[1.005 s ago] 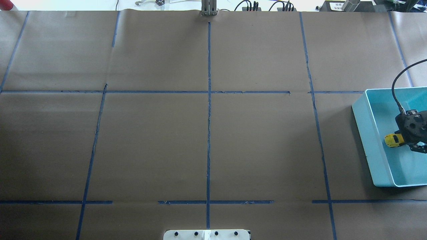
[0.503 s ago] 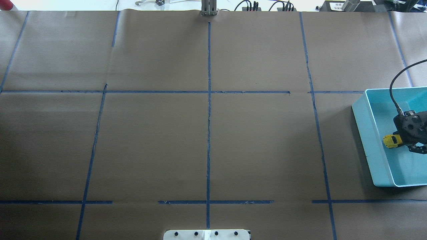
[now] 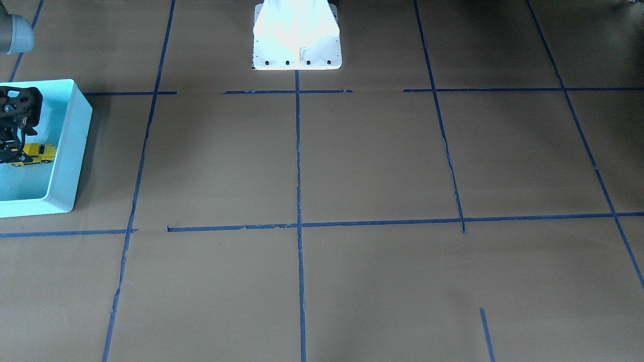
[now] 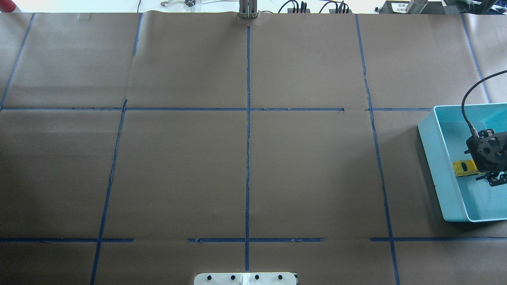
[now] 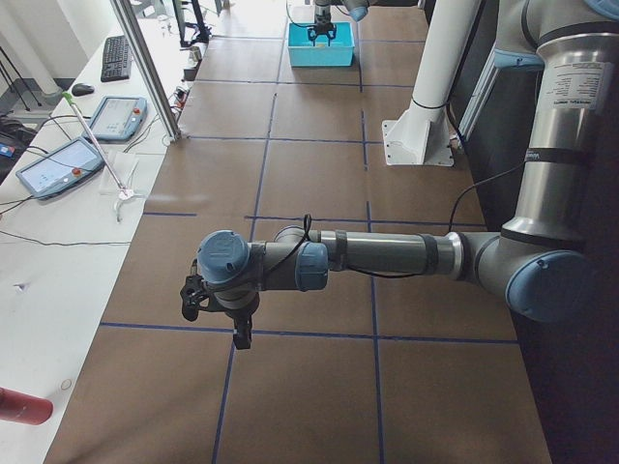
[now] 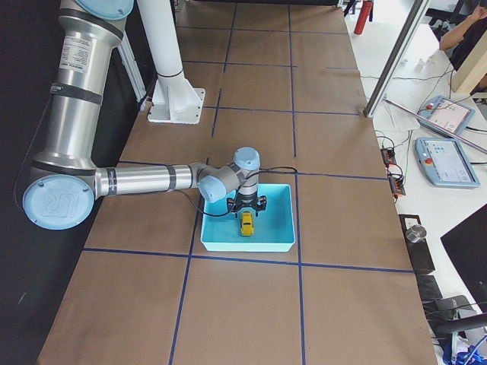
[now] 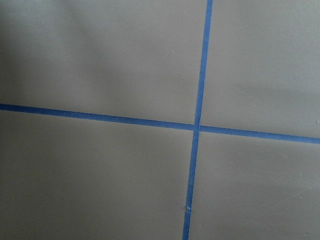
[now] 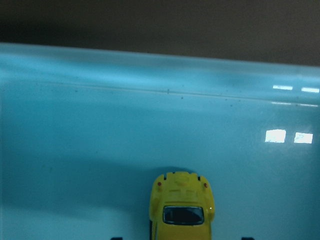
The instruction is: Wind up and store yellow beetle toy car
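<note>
Since the yellow beetle toy car [image 4: 464, 167] sits stored in the turquoise bin [image 4: 439, 166], your right tool [image 4: 491, 179] hangs released.

On the taped table [image 4: 178, 170]: one yellow beetle toy car [image 4: 465, 168], one turquoise bin [image 4: 439, 170], two robot arms, namely the left arm [image 5: 387, 253] and the right arm [image 6: 144, 180], plus one white pedestal [image 5: 418, 155]; beside the table, two control tablets [image 5: 118, 116] and one keyboard [image 5: 117, 58].

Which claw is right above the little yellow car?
The right claw. It hangs over the blue box, just above the yellow car. The left claw is far off at the other end, above only brown paper.
</note>
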Tool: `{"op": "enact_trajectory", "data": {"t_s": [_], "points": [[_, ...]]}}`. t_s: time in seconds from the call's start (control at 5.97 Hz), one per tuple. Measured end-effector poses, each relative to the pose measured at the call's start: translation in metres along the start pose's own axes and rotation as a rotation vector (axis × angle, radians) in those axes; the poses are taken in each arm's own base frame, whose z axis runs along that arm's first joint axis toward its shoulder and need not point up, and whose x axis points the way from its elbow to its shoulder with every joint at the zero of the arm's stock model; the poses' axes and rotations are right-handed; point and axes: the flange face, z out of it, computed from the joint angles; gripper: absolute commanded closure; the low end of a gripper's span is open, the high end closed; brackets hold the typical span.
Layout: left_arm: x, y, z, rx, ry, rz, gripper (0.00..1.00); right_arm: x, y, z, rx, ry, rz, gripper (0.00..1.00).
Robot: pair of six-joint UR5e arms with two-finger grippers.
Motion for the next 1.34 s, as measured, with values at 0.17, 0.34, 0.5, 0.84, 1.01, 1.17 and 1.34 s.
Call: {"op": "enact_trajectory", "data": {"t_s": [0.17, 0.34, 0.5, 0.84, 1.01, 1.17, 1.34], "points": [[0.0, 0.0, 0.0, 0.0, 0.0, 0.0, 0.0, -0.005, 0.005, -0.019, 0.029, 0.01, 0.018, 0.0], [0.0, 0.0, 0.0, 0.0, 0.0, 0.0, 0.0, -0.014, 0.026, -0.045, 0.053, 0.033, 0.073, 0.0], [0.0, 0.0, 0.0, 0.0, 0.0, 0.0, 0.0, -0.025, 0.059, -0.068, 0.062, 0.034, 0.178, 0.0], [0.0, 0.0, 0.0, 0.001, 0.0, 0.001, 0.0, -0.031, 0.129, -0.105, 0.054, -0.025, 0.487, 0.0], [0.0, 0.0, 0.0, 0.001, 0.0, 0.001, 0.0, -0.028, 0.155, -0.123, 0.042, -0.05, 0.673, 0.0], [0.0, 0.0, 0.0, 0.0, 0.0, 0.001, 0.0, -0.027, 0.173, -0.135, 0.033, -0.082, 0.902, 0.0], [0.0, 0.0, 0.0, 0.0, 0.0, 0.001, 0.0, -0.029, 0.185, -0.141, 0.026, -0.103, 1.131, 0.0]]}}
